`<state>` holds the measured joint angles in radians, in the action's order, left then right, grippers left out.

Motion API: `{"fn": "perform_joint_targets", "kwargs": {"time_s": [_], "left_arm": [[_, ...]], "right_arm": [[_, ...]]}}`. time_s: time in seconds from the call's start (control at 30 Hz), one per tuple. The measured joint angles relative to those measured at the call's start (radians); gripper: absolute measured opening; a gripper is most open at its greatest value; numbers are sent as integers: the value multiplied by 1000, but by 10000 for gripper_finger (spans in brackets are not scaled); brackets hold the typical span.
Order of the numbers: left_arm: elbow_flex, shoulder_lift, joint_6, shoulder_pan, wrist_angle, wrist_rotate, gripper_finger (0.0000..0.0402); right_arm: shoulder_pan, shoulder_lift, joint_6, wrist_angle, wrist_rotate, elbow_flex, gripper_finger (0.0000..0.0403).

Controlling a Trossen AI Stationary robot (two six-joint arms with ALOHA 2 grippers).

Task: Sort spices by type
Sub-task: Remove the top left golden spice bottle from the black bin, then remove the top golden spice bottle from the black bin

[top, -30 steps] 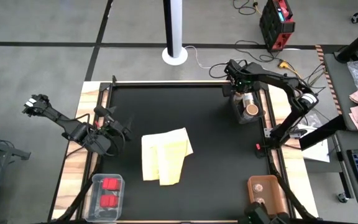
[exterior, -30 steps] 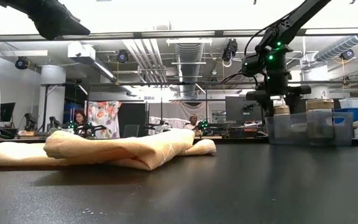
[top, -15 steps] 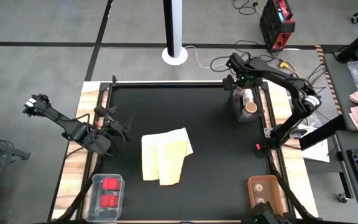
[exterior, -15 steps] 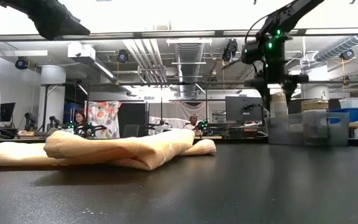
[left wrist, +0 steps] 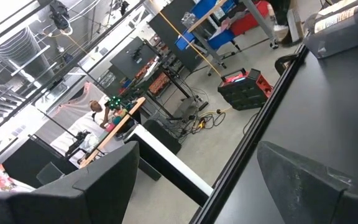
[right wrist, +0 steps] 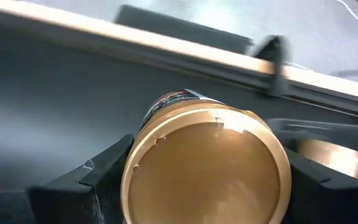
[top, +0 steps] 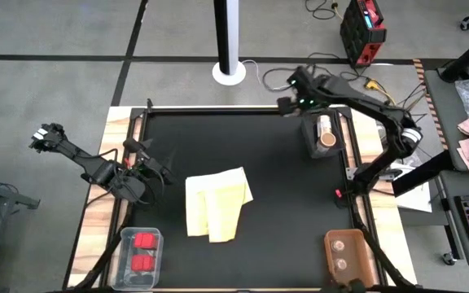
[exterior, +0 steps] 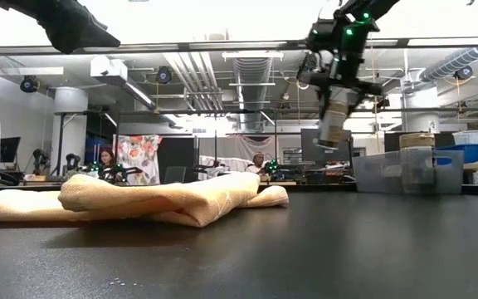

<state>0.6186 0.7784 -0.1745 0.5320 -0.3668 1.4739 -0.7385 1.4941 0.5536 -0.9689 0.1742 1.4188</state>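
Note:
My right gripper (top: 294, 103) hangs above the table's far right part, just left of a clear bin (top: 314, 146), and is shut on a short round jar with a tan-brown top (right wrist: 207, 168). The low view shows that jar (exterior: 332, 123) high in the air. Another tan-topped jar (top: 328, 140) sits inside the bin. Two red blocks (top: 143, 251) sit in a clear box near the front left corner. Two pale round ones (top: 342, 252) lie in a brown tray (top: 330, 241) at the front right. My left gripper (left wrist: 197, 205) is open over the table's left edge. My right gripper pinches the jar between its two fingers (right wrist: 101, 171), one on each side of the body just under the rim of the top (right wrist: 135, 177). The top faces back toward the wrist. The jar is lifted clear of table and bin and hangs slightly tilted (exterior: 330, 133).
A folded yellow cloth (top: 216, 203) lies in the middle of the black mat (top: 275, 187). The low view shows the clear bin (exterior: 405, 170) standing on the mat's far right. People sit in the room behind the table.
My right gripper has risen from the clear bin with the jar between its fingers and has moved toward the table's left and far edge. The jar now hangs clear of the bin, to its left. The left arm has stayed still.

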Motion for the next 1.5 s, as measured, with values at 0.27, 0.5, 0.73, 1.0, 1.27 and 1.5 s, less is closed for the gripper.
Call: {"fn": "perform_joint_targets", "kwargs": {"time_s": [0.27,0.5,0.73,1.0,1.27,1.5], "left_arm": [[0,0,0,0,0,0,311],[0,0,0,0,0,0,311],[0,0,0,0,-1,0,311],[0,0,0,0,-2,0,311],[0,0,0,0,-4,0,311],[0,0,0,0,-10,0,311]], "right_arm": [[129,125,-20,26,-9,-2,274],[139,255,-32,36,-21,-3,274],[143,295,-48,44,-15,1,275],[143,300,-51,44,-16,1,344],[143,290,-49,15,-16,72,346],[136,279,-49,-155,8,209,335]]}}
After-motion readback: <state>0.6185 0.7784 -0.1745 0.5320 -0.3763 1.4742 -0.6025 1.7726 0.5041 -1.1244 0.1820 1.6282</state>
